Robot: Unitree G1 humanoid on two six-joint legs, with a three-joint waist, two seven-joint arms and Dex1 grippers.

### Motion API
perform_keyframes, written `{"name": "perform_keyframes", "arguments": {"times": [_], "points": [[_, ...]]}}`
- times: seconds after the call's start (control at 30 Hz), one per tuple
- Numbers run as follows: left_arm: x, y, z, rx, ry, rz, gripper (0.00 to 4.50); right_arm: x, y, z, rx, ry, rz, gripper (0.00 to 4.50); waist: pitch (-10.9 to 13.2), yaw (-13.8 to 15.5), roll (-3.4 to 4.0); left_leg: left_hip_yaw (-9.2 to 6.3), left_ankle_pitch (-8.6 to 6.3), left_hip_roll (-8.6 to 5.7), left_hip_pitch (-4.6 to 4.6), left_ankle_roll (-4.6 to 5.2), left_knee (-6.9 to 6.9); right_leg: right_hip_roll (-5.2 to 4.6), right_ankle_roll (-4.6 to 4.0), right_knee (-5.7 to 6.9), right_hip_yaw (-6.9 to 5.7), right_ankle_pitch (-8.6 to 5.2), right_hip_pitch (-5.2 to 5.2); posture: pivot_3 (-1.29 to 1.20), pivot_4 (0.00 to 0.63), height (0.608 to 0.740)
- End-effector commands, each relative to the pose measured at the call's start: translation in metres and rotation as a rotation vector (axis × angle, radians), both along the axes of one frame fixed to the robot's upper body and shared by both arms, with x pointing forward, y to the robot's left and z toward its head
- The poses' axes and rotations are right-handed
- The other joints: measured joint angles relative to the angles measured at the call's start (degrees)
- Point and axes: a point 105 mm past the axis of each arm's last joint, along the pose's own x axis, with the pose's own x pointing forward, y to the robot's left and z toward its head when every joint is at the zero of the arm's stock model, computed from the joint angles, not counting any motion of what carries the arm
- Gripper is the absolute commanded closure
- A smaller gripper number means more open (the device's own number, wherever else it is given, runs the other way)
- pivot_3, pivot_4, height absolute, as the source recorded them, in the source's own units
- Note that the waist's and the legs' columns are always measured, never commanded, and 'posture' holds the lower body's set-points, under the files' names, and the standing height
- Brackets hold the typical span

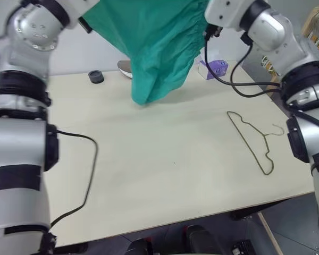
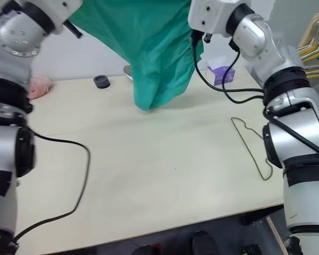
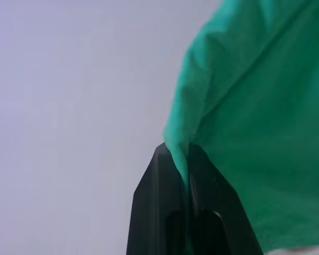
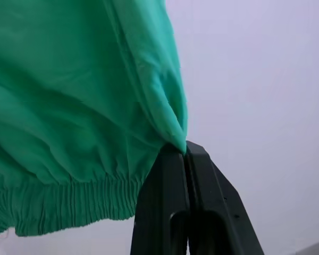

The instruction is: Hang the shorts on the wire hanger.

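The teal-green shorts (image 1: 154, 48) hang in the air above the far side of the table, stretched between both raised arms, their lowest fold just touching the tabletop. In the left wrist view my left gripper (image 3: 185, 159) is shut on an edge of the shorts (image 3: 255, 117). My right gripper (image 4: 184, 151) is shut on another edge of the shorts (image 4: 69, 106), near the gathered elastic waistband (image 4: 69, 204). The wire hanger (image 1: 253, 141) lies flat on the table at the right, below my right arm, apart from the shorts.
A small black round object (image 1: 96, 76) and a purple box (image 1: 214, 68) sit near the table's far edge. A pink cloth (image 2: 37, 86) lies at the far left. A bunch of hangers (image 2: 315, 40) stands beyond the table's right end. A black cable (image 1: 85, 175) hangs from my left arm.
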Motion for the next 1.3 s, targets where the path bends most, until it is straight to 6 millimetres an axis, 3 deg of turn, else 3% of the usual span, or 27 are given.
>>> {"name": "perform_keyframes", "arguments": {"times": [0.03, 0.13, 0.17, 0.23, 0.3, 0.37, 0.47, 0.57, 0.7, 0.87, 1.07, 1.17, 1.3], "points": [[0.0, 0.016, -0.064, 0.234, 0.131, 0.037, 4.5, -0.003, 0.001, -0.063, -0.114, 0.057, 0.092, 4.45, -0.17, 0.13, 0.04, 0.01, -0.01, -0.01, 0.11, 0.02, -0.12, 0.0, 0.01, -0.01, 0.03, 0.0, 0.11, -0.13, 0.024, 0.74], [-0.003, 0.04, -0.166, 0.169, 0.52, 0.013, 4.5, -0.01, 0.003, -0.146, -0.212, 0.267, 0.169, 4.45, -0.1, 0.35, 0.11, 0.21, -0.04, -0.2, 1.25, 0.37, -0.32, 0.0, 0.04, 0.13, 0.33, -0.02, 0.97, -0.12, 0.029, 0.74], [-0.015, 0.045, -0.209, 0.121, 0.71, -0.016, 4.5, -0.016, 0.003, -0.173, -0.213, 0.352, 0.193, 4.45, -0.04, 0.23, 0.1, 0.26, 0.03, -0.22, 1.59, 0.55, -0.38, 0.03, 0.07, 0.24, 0.43, 0.01, 1.23, -0.12, 0.032, 0.74], [-0.051, 0.046, -0.276, 0.029, 1.037, -0.079, 4.5, -0.031, 0.005, -0.214, -0.235, 0.49, 0.239, 4.45, 0.04, -0.07, 0.11, 0.35, 0.13, -0.24, 1.85, 0.72, -0.2, 0.09, 0.09, 0.77, 0.58, 0.03, 1.34, -0.12, 0.034, 0.74], [-0.089, 0.042, -0.315, -0.015, 1.255, -0.131, 4.5, -0.05, 0.008, -0.243, -0.258, 0.621, 0.282, 4.45, 0.07, -0.56, 0.1, 0.31, 0.12, -0.08, 1.79, 0.73, 0.16, 0.2, 0.05, 1.09, 0.62, 0.04, 1.26, -0.12, 0.036, 0.74], [-0.118, 0.034, -0.333, -0.043, 1.395, -0.172, 4.5, -0.067, 0.011, -0.261, -0.276, 0.731, 0.318, 4.45, 0.15, -0.38, -0.07, 0.17, 0.12, 0.08, 1.7, 0.73, 0.44, 0.35, -0.08, 1.31, 0.5, 0.12, 1.19, -0.12, 0.037, 0.74], [-0.158, 0.021, -0.348, -0.066, 1.606, -0.249, 4.5, -0.098, 0.007, -0.284, -0.334, 0.939, 0.363, 4.45, 0.19, 0.53, -0.01, 0.01, 0.12, 0.1, 1.89, 0.73, 0.47, 0.4, -0.16, 1.48, 0.31, 0.15, 1.35, -0.13, 0.034, 0.74], [-0.183, 0.017, -0.354, -0.039, 1.741, -0.282, 4.5, -0.122, -0.003, -0.298, -0.386, 1.133, 0.376, 4.45, 0.3, 1.72, 0.16, -0.31, 0.0, 0.15, 3.17, 0.86, 0.31, 0.4, -0.13, 0.83, -0.25, -0.23, 2.94, -0.14, 0.033, 0.74], [-0.213, 0.008, -0.358, -0.007, 1.881, -0.349, 4.5, -0.142, -0.017, -0.306, -0.43, 1.301, 0.363, 4.45, 0.3, 3.08, 0.14, -0.4, -0.04, 0.16, 3.34, 0.84, 0.3, 0.38, -0.16, 0.75, -0.39, -0.4, 3.2, -0.14, 0.033, 0.74], [-0.219, 0.0, -0.361, -0.032, 1.896, -0.373, 4.5, -0.155, -0.025, -0.307, -0.455, 1.412, 0.354, 4.45, 0.31, 3.78, 0.14, -0.41, -0.04, 0.18, 3.41, 0.84, 0.31, 0.38, -0.17, 0.81, -0.44, -0.4, 3.22, -0.15, 0.033, 0.74], [-0.211, -0.01, -0.36, -0.069, 1.843, -0.385, 4.5, -0.168, -0.018, -0.313, -0.48, 1.476, 0.371, 4.45, 0.33, 3.76, 0.12, -0.41, -0.04, 0.19, 3.41, 0.83, 0.29, 0.39, -0.19, 0.8, -0.47, -0.41, 3.21, -0.14, 0.033, 0.74], [-0.213, -0.011, -0.356, -0.097, 1.867, -0.39, 3.84, -0.176, -0.018, -0.312, -0.482, 1.518, 0.38, 3.85, 0.34, 3.77, 0.1, -0.42, -0.04, 0.19, 3.4, 0.83, 0.27, 0.39, -0.19, 0.8, -0.47, -0.41, 3.21, -0.14, 0.032, 0.74], [-0.223, -0.016, -0.347, -0.131, 1.924, -0.438, 2.59, -0.181, -0.017, -0.303, -0.43, 1.543, 0.403, 2.47, 0.35, 3.78, 0.09, -0.41, -0.05, 0.19, 3.4, 0.82, 0.27, 0.39, -0.18, 0.79, -0.46, -0.41, 3.2, -0.13, 0.029, 0.74]]}}
